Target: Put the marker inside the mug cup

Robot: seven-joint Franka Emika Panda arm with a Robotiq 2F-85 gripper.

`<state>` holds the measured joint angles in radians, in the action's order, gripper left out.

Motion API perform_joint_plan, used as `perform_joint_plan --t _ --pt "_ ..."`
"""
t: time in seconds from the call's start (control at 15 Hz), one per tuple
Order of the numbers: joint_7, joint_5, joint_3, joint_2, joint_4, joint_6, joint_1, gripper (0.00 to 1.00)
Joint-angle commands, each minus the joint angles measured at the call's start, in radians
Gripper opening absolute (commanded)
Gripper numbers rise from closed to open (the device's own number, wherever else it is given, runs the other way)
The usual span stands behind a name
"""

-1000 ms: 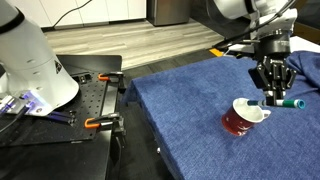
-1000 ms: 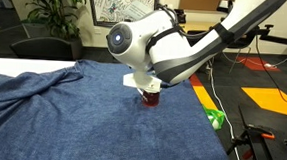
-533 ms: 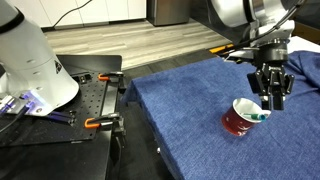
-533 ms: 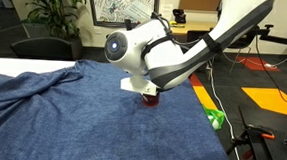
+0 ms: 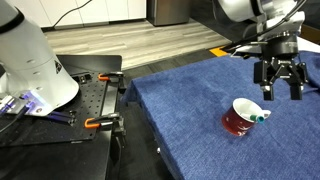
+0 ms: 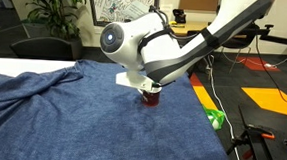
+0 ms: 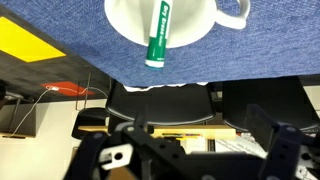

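The thin teal-green marker (image 7: pixel 156 38) lies in the glossy dark red mug cup (image 5: pixel 238 121) on the blue-clothed table (image 5: pixel 180 110), one end overhanging the rim. The tool (image 5: pixel 282 92) hangs above, spread apart, empty; placing looks done, so next only retreat upward

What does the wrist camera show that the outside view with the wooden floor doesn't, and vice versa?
Only the wrist view shows the lettering on the marker. Only the exterior view shows the mug's dark red outside, the whole claw hanging open clear of it, and the wooden floor. Both show the marker in the mug, one end over the rim, on the blue cloth.
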<state>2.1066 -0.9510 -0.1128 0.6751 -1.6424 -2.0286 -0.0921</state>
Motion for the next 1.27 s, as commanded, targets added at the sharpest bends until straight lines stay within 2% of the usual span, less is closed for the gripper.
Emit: perform_joint_plan --t 0.0,0.73,0.8,1.2 --pt "0.030 -0.014 -0.004 -0.084 -0.039 0.007 -0.013 1.00" --pt "0.080 -0.049 0.019 -0.288 -0.110 0.081 -0.034 1.00" --pt "0.045 -0.035 0.022 -0.234 -0.049 0.066 -0.017 1.00" --pt "0.045 -0.035 0.027 -0.256 -0.075 0.067 -0.018 1.00"
